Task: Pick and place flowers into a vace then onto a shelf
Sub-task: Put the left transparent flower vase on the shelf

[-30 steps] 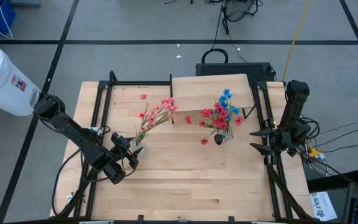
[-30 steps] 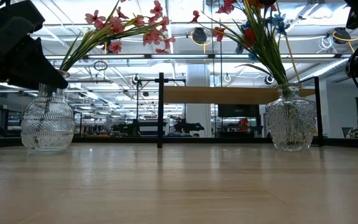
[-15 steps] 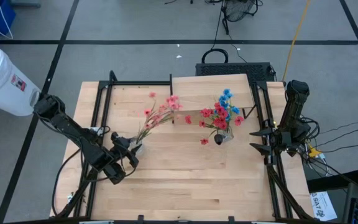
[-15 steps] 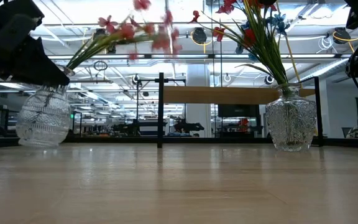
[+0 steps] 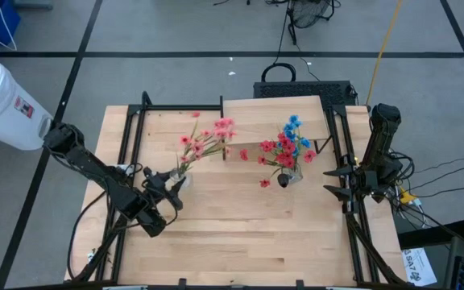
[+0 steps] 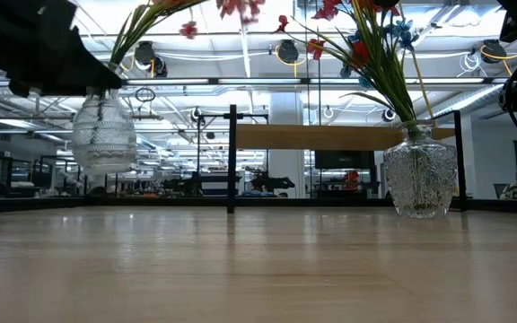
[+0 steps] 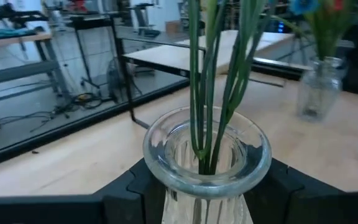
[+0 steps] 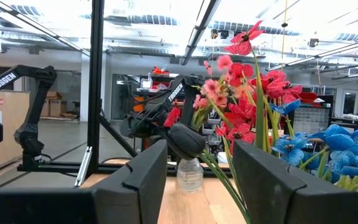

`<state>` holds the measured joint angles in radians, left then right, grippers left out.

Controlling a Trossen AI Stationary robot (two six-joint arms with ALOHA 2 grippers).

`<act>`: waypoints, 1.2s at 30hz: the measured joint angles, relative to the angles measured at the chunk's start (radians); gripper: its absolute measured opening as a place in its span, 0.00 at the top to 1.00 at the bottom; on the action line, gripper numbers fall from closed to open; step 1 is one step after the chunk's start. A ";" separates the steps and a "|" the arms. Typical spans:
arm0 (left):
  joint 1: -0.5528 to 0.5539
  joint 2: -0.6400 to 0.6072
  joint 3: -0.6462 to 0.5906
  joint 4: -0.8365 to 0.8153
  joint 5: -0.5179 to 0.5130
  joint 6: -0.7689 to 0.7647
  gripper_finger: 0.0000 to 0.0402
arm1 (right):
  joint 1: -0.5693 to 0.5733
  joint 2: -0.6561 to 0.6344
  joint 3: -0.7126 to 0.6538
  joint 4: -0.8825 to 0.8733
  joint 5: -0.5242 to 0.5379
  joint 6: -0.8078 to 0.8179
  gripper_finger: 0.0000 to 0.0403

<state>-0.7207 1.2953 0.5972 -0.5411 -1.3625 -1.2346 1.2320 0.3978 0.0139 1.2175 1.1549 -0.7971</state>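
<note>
Left claw [image 7: 204, 186] clamped on neck of glass vase [image 6: 104, 135] w/ pink-red flowers [image 5: 208, 141], vase lifted clear of worktop [image 5: 248, 234], over its left-centre, stems leaning toward shelf [image 5: 272, 121]. Second vase [image 6: 418, 175] w/ red and blue flowers [image 5: 288, 145] standing on worktop just in front of shelf. Right claw [image 8: 197, 180] parked at worktop's right edge, fingers part open, holding nothing.

High view straight down; low view level at tabletop; wrist views close. All share held vase [image 6: 104, 135].
</note>
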 joint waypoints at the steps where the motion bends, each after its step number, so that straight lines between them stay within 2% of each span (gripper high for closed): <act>1: 0.012 -0.003 0.000 0.003 -0.002 0.000 0.57 | 0.000 0.000 0.000 0.000 0.000 0.000 0.57; 4: 0.056 -0.019 0.000 0.062 -0.012 0.042 0.57 | 0.000 0.000 0.000 0.000 0.000 0.000 0.57; 6: 0.085 -0.038 0.000 0.135 -0.013 0.136 0.56 | 0.000 0.000 0.000 0.000 0.000 0.000 0.56; 8: 0.113 -0.064 0.000 0.257 -0.008 0.291 0.56 | 0.000 0.000 0.000 0.000 0.000 0.000 0.56; 12: 0.182 -0.118 0.000 0.576 0.040 0.706 0.57 | 0.000 0.000 0.000 0.000 0.000 0.000 0.56; 15: 0.249 -0.155 0.000 0.830 0.144 1.019 0.57 | 0.000 0.000 0.000 0.000 0.000 0.000 0.57; 18: 0.327 -0.185 0.001 1.026 0.255 1.225 0.57 | 0.000 0.000 0.000 0.000 0.000 0.000 0.57; 20: 0.384 -0.208 0.001 1.095 0.345 1.335 0.55 | 0.000 0.000 0.000 0.000 0.000 0.000 0.56; 24: 0.527 -0.250 0.002 1.151 0.579 1.382 0.56 | 0.000 0.000 0.000 0.000 0.000 0.000 0.56; 29: 0.727 -0.251 0.043 1.083 0.794 1.305 0.57 | 0.000 0.000 0.000 0.000 0.000 0.000 0.57; 33: 0.849 -0.216 0.114 1.060 1.005 1.273 0.57 | 0.000 0.000 0.000 0.000 0.000 0.000 0.56; 36: 0.919 -0.172 0.191 1.017 1.079 1.270 0.55 | 0.000 0.000 0.000 0.000 0.000 0.000 0.56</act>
<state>0.1981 1.1236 0.7882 0.4760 -0.2837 0.0349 1.2322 0.3979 0.0143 1.2173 1.1548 -0.7971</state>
